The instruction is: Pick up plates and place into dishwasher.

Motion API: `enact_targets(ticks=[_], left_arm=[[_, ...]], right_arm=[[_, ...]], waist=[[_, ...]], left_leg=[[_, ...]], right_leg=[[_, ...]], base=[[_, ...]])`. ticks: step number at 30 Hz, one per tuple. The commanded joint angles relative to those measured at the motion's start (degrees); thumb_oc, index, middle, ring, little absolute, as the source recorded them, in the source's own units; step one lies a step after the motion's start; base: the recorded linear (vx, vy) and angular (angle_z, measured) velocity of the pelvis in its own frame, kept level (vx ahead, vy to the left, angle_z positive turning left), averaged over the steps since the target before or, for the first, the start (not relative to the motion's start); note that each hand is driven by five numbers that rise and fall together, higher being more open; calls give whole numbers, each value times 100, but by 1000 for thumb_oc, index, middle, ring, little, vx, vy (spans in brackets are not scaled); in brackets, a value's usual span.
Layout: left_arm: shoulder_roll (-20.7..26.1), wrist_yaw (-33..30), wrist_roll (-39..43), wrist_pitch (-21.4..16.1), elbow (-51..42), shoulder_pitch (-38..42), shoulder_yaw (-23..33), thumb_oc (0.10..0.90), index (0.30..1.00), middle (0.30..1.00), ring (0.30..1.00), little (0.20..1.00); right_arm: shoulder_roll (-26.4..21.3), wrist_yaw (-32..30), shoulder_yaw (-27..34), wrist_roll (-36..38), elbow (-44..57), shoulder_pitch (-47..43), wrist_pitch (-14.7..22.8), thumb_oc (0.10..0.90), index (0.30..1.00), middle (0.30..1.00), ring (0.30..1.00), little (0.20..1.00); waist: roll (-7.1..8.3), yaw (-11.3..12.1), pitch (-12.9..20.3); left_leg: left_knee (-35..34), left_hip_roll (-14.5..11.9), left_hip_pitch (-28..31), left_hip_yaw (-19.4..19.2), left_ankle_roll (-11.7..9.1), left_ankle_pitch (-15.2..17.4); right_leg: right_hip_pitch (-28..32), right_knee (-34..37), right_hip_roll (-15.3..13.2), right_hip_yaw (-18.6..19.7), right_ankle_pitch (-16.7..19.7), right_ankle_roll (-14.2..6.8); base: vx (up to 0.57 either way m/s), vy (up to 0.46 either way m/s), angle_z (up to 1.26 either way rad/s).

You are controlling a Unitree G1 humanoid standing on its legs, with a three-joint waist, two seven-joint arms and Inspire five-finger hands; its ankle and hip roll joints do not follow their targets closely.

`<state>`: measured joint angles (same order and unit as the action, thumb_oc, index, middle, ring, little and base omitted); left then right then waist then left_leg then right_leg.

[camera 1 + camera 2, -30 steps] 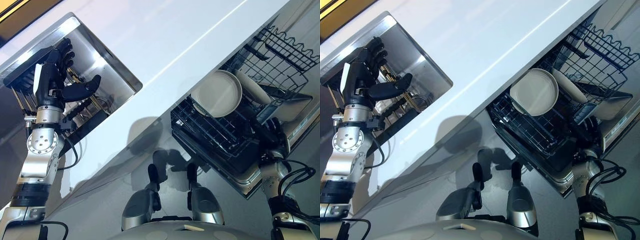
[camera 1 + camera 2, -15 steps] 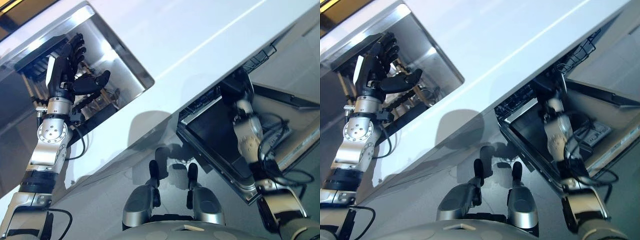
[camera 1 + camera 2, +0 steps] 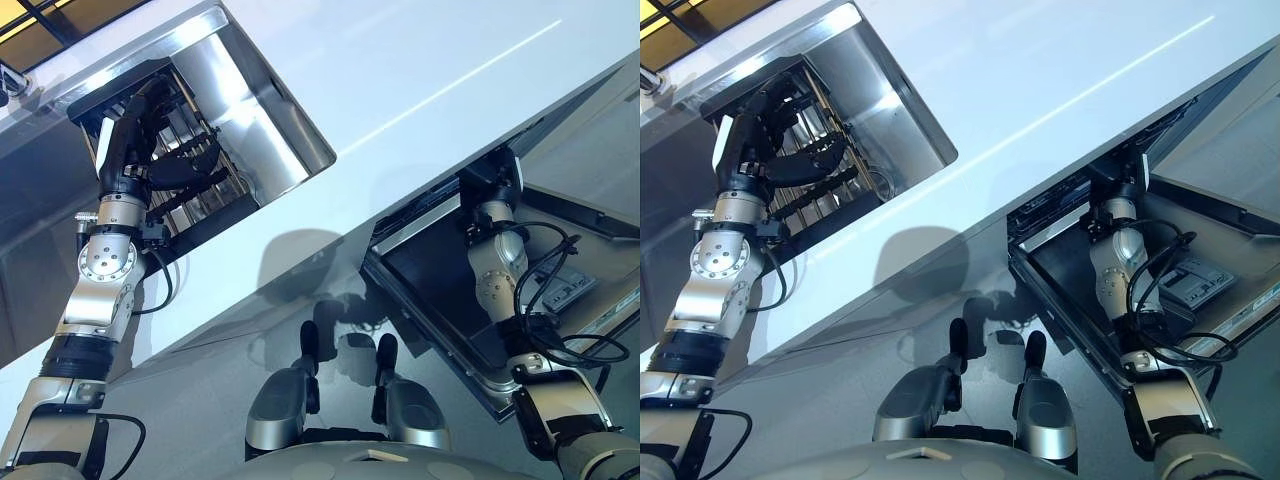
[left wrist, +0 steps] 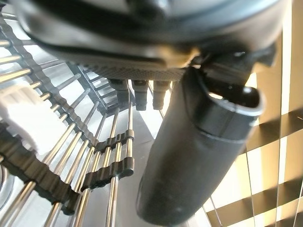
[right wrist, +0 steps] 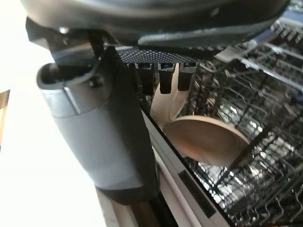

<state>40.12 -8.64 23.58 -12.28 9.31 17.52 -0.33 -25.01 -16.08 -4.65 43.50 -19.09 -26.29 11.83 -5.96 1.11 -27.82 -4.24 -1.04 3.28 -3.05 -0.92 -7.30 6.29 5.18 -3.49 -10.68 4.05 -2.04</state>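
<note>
Rack pushed under white counter [image 3: 400, 70]; sink [image 3: 250, 120] beside

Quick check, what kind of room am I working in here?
Most likely a kitchen: a white countertop with an inset steel sink holding a wire rack, and an open dishwasher with a plate racked inside.

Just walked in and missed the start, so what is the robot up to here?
It is loading a dishwasher. Its right hand reaches in at the rack, where a pale plate already stands; no plate shows in that hand. Its left hand is in the sink, fingers relaxed over a wire dish rack, holding nothing.
</note>
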Motion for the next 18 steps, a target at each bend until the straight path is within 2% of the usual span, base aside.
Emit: enact_targets(ticks=[1,3,5,9,18], left_arm=[[220,-196,-22,-568,-616,-7,445,800,900,900,900,900],[156,-181,-65,-624,-668,-136,529,800,900,900,900,900],[100,-158,-86,-675,-743,-296,646,800,900,900,900,900],[28,-60,-130,-676,-905,-632,910,800,900,900,900,900],[-79,169,-33,-672,-876,-951,1174,800,900,900,900,900]], right_arm=[[-153,-530,271,-1030,974,-420,845,800,900,900,900,900],[-213,-731,435,-1300,1122,-149,744,800,900,900,900,900],[-262,-681,676,-1015,1236,208,728,800,900,900,900,900],[-436,-729,1296,-1159,1440,974,795,800,900,900,900,900],[-656,-756,2502,-426,1408,1724,718,800,900,900,900,900]], waist=[[267,-9,489],[276,-78,507],[293,-153,530],[345,-299,629],[416,-537,776]], left_leg=[[758,505,-134,-48,346,793],[749,500,-110,-98,347,804],[737,498,-60,-167,357,827],[794,494,9,-310,391,915],[807,474,187,-563,412,1015]], right_leg=[[-496,-1090,155,135,-503,146],[-505,-1088,162,183,-492,129],[-488,-1079,170,234,-482,110],[-459,-1062,163,335,-467,67],[-391,-1050,171,532,-399,-58]], base=[[-14,39,-2],[-16,42,-4],[-7,38,-6],[3,28,-7],[13,5,-20]])
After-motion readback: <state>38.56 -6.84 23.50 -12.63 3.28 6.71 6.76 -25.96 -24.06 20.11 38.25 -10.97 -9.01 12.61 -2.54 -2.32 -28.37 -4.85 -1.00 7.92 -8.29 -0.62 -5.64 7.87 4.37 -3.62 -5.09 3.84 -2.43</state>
